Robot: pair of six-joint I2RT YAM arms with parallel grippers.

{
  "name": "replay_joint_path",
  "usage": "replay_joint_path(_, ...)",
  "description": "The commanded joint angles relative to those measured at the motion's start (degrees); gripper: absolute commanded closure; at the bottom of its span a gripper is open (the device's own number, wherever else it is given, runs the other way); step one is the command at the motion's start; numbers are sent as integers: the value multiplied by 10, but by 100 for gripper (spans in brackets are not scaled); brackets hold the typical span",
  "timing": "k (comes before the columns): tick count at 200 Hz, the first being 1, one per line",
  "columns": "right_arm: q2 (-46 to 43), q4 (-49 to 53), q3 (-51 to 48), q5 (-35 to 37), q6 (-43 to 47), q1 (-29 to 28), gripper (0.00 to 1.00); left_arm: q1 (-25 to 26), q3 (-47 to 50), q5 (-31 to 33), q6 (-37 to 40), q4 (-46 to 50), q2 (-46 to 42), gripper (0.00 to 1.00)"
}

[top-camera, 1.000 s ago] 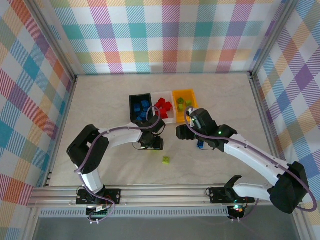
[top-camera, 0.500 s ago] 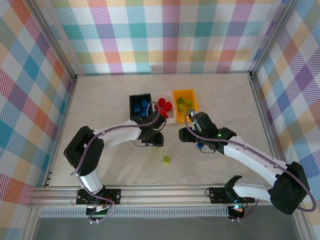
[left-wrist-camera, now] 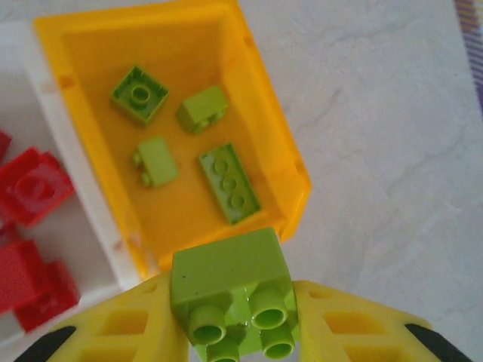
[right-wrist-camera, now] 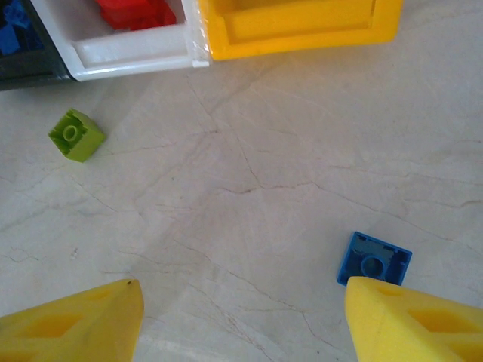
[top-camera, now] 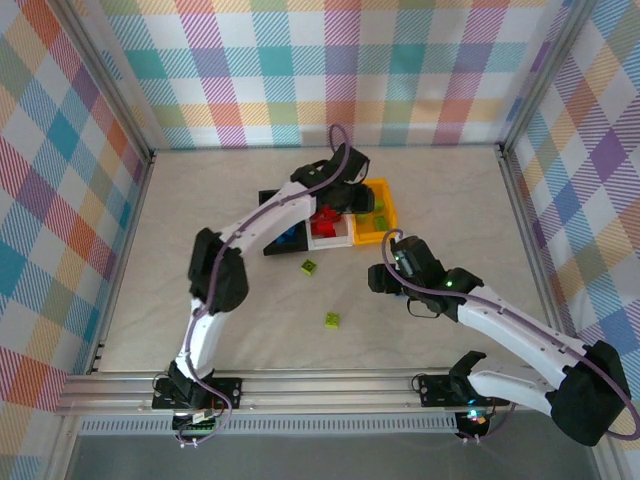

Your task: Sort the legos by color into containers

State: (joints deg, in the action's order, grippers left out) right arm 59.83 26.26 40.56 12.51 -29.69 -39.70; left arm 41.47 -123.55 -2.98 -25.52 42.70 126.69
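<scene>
Lime brick (left-wrist-camera: 230,280) carried to orange bin (left-wrist-camera: 281,151) in left jaws, right jaws wide

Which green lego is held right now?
The lime brick clamped in the left tool at the orange-yellow bin; other greens lie loose inside it or on the table.

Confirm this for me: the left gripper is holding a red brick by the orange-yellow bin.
Not right. The left gripper is holding a lime green brick, not a red one, by the orange-yellow bin. The left wrist view shows it pinched between the yellow fingers.
</scene>
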Motion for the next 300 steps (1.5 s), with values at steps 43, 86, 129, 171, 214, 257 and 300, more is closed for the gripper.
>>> replay_joint_path(43,-15,28,-4,-4,-12,2,28,-5,-456,10,21,235,281,51)
replay_joint_path(86,-9,42,-6,15,-33,2,26,-7,-585,-22,-1,281,321,29)
replay_joint_path(129,61,35,2,9,-51,53,27,19,-586,-14,27,311,242,24)
replay_joint_path(171,137,7,8,7,-44,82,28,67,-587,50,67,397,199,24)
replay_joint_path(214,162,-8,10,8,-44,84,30,72,-587,45,73,371,186,24)
replay_joint_path(257,141,8,13,1,-38,85,29,95,-505,29,73,391,126,26)
replay_joint_path(300,142,0,6,-2,-33,88,29,126,-238,86,96,373,-58,26)
